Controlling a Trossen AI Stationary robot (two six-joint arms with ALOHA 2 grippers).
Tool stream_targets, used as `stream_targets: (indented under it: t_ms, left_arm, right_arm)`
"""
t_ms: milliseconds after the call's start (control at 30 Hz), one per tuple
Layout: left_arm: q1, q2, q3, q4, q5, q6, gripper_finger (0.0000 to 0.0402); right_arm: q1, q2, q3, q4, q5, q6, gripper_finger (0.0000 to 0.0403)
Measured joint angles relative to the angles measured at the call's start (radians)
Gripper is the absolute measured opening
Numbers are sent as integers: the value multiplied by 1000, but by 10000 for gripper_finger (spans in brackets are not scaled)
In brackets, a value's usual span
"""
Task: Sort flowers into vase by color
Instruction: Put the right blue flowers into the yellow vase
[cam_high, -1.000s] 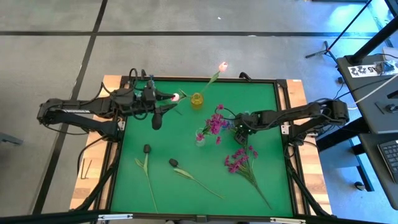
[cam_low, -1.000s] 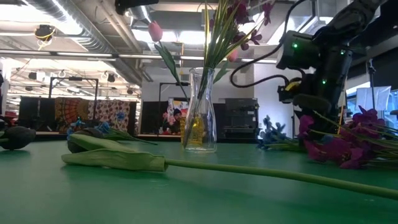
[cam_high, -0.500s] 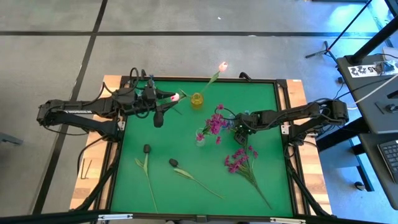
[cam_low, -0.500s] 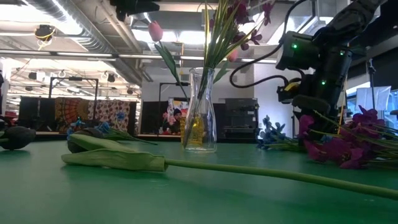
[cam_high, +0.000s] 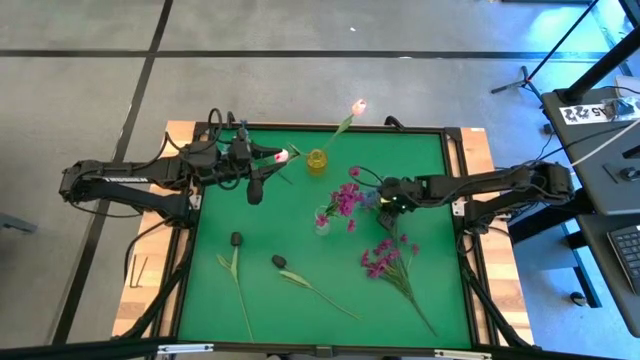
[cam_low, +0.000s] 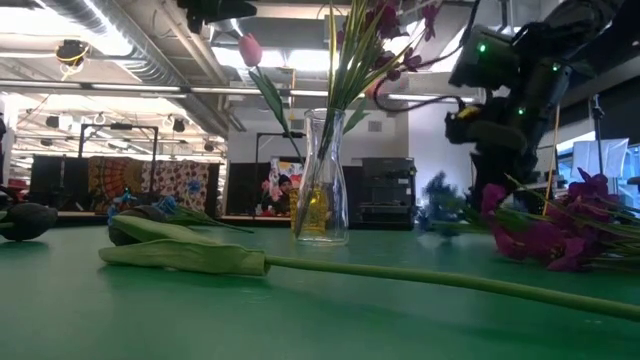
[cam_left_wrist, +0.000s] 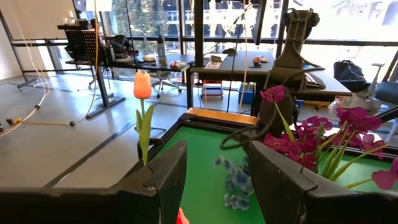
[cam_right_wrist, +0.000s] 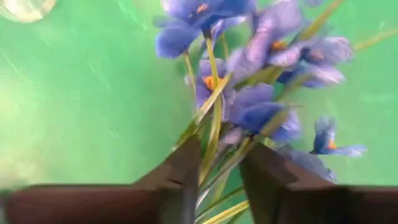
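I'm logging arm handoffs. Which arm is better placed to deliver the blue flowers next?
The right: its claw is shut on the blue flowers. The left claw is empty.

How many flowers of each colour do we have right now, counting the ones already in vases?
2 pink tulips
2 magenta clusters
2 blue clusters, one in the right hand
2 dark buds
Total: 8
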Motion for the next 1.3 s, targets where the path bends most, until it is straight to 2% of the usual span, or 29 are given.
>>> stream_targets:
  t_ms: [167, 233, 467, 667, 867, 1067, 1167, 1300]
  left_arm:
    - [0, 0, 0, 8, 0, 0, 166]
    - [0, 0, 0, 9, 0, 0, 166]
    - [0, 0, 0, 26, 0, -2, 166]
    - [0, 0, 0, 39, 0, -4, 166]
    - [0, 0, 0, 41, 0, -10, 166]
    - [0, 0, 0, 41, 0, -15, 166]
    - [0, 0, 0, 41, 5, -29, 166]
    - [-3, 0, 0, 41, 12, -44, 166]
  right_arm:
    - [0, -70, 0, 3, 47, -6, 26]
    - [0, -101, 0, 3, 65, -6, 9]
    - [0, -224, 0, 3, 142, -6, 25]
    - [0, -349, 1, 6, 242, -18, 6]
    - [0, -482, 2, 12, 286, -33, 12]
    - [0, -585, 2, 35, 237, -34, 4]
    - [0, -629, 2, 90, 183, -39, 5]
    - [0, -671, 2, 171, 163, -80, 6]
